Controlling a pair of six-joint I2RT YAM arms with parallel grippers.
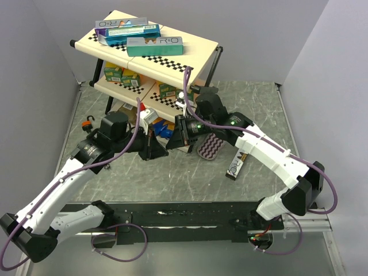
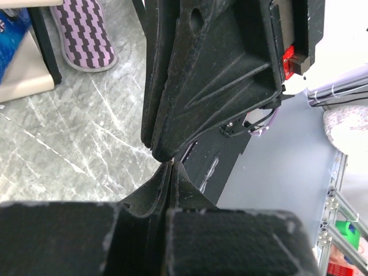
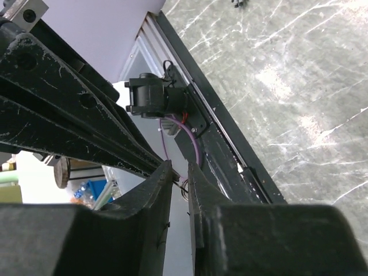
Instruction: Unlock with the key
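Observation:
My left gripper (image 1: 163, 148) and right gripper (image 1: 170, 142) meet tip to tip above the table's middle. In the left wrist view the left gripper (image 2: 169, 165) is pressed shut, with a thin pale sliver at its tips that I take for the key. The right arm's fingers (image 2: 213, 75) touch just above it. In the right wrist view the right gripper (image 3: 180, 168) has a narrow gap between its jaws, with the left arm's fingers (image 3: 69, 115) reaching its tips. A small orange and black padlock (image 1: 87, 122) lies far left on the table, away from both grippers.
A three-tier shelf rack (image 1: 201, 43) with several boxes stands at the back. A purple zigzag slipper (image 1: 210, 146) lies under the right arm and also shows in the left wrist view (image 2: 83, 34). A dark packet (image 1: 236, 167) lies to its right. A black rail (image 1: 184, 215) runs along the near edge.

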